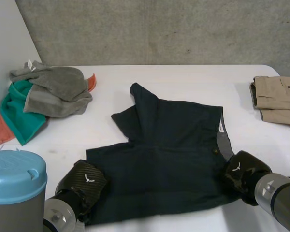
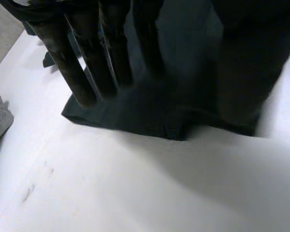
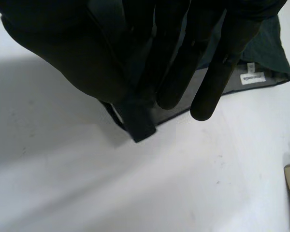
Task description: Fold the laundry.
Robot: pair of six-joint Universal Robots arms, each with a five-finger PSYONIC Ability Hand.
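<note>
Head view, shorts: the dark blue shorts (image 1: 174, 145) are lying spread out in the middle of the white table (image 1: 183, 77), with the waistband (image 1: 224, 140) facing my right side and one leg rucked up toward the far edge.
Head view, left hand: my left hand (image 1: 84, 183) is resting on the near left corner of the shorts, its back covering the fingers from this camera.
Head view, right hand: my right hand (image 1: 241, 174) is sitting at the near right corner, at the end of the waistband.
Head view, surroundings: a heap of laundry (image 1: 53, 92) in grey, teal and orange is lying at the far left. A folded beige garment (image 1: 275, 96) is lying at the far right. Both are well apart from the shorts.
Left wrist view, grasp: here my fingers (image 2: 77, 72) are reaching out straight and spread, with their tips touching the cloth just inside its hemmed edge. The thumb (image 2: 241, 63) is standing apart over the same edge, so nothing is being pinched.
Left wrist view, cloth: the corner is raised off the table under my fingertips.
Right wrist view, grasp: my fingers (image 3: 217, 82) and thumb (image 3: 82, 63) are closing together on the waistband corner, which is poking out between them.
Right wrist view, detail: the grey inside of the waistband and its white label (image 3: 253, 78) are facing up beyond my fingertips.
</note>
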